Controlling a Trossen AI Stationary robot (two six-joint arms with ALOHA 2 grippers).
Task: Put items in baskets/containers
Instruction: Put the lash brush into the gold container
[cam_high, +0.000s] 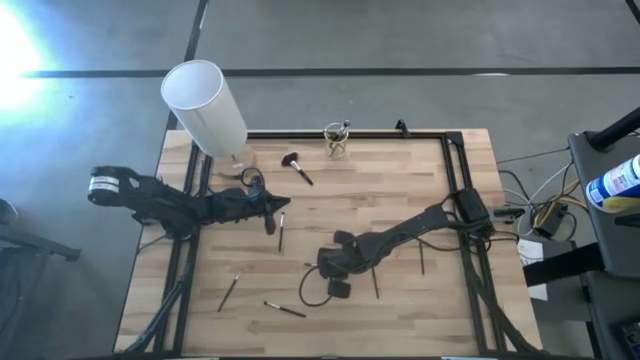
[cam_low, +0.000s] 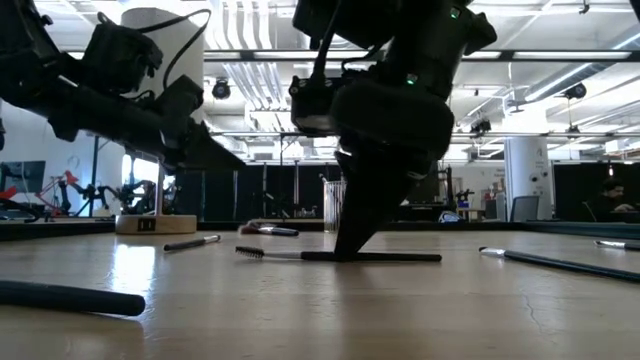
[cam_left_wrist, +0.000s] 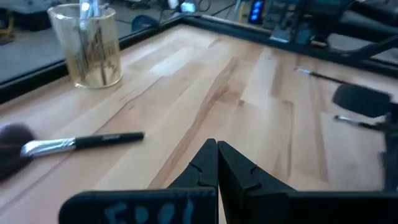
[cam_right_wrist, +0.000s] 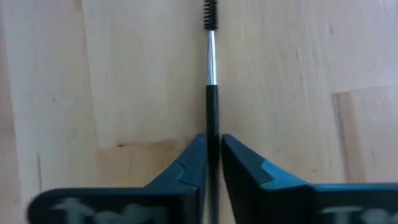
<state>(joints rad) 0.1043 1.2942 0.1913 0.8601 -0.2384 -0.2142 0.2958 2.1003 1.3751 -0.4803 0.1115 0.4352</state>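
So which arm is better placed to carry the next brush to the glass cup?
The right. Its gripper is down at the table with fingers closed around a spoolie brush. The left gripper is shut on nothing, though nearer the glass cup.

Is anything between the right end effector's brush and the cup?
Nothing visible. The right end effector is closed on a spoolie brush; bare table lies between it and the cup.

no readable text or numbers, only blurred pale marks on each claw's body
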